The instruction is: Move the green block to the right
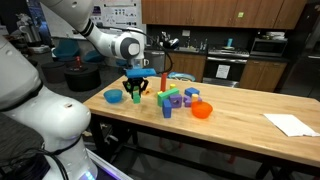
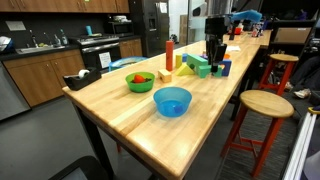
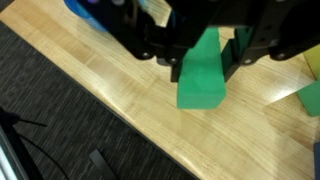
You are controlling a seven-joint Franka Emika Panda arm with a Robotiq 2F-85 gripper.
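The green block [image 3: 200, 92] is a low teal-green piece held in my gripper above the wooden table [image 3: 110, 75], near its edge. In the wrist view my gripper [image 3: 205, 70] comes in from the top. Its two dark fingers [image 3: 180, 68] stand on either side of the block and press on its sides. In an exterior view the gripper [image 1: 137, 90] is raised above the tabletop, between the blue bowl [image 1: 113, 96] and the cluster of toy blocks [image 1: 172, 100]. The block itself is visible below the fingers there. In an exterior view the gripper [image 2: 213, 55] hangs over the far blocks.
A lime-green, purple and yellow block cluster [image 2: 196, 66], an orange bowl [image 1: 202, 110], a green bowl [image 2: 140, 81], a red block [image 2: 169, 55] and white paper [image 1: 290, 123] share the table. The blue bowl [image 2: 172, 100] is near one end. Another green piece [image 3: 310, 97] lies close by.
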